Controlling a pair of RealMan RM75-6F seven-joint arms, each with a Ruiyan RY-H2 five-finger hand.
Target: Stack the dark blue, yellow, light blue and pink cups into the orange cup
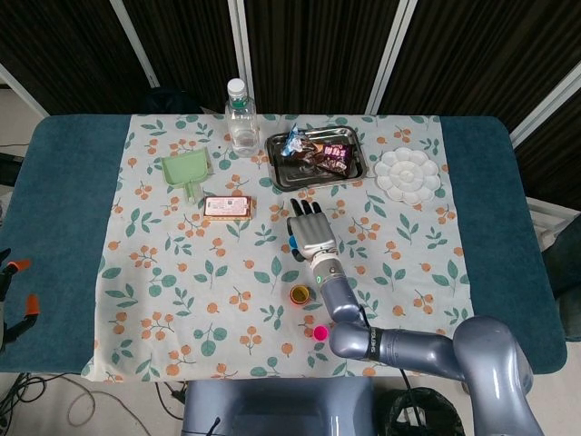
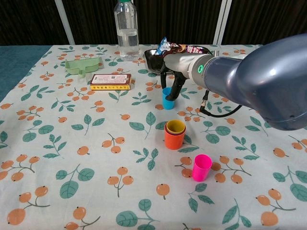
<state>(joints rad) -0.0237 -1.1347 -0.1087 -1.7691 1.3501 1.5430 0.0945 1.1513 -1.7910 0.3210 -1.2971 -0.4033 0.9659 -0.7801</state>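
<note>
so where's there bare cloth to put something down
Bare cloth lies left of the orange cup, below the flat box. Also right of the pink cup. Crowded at the far edge: bottle, tray, right hand on the light blue cup.

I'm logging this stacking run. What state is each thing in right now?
light blue cup: upright on the cloth, right hand around it
orange cup: upright, yellow cup nested inside
pink cup: upright, standing alone
bottle: upright, capped

right arm [image 2: 249,76]: glossy grey-blue rounded shell, green indicator light just behind wrist, black cable looping below wrist. right hand [image 1: 312,232]: silver-grey back, dark fingers [image 2: 173,92].
</note>
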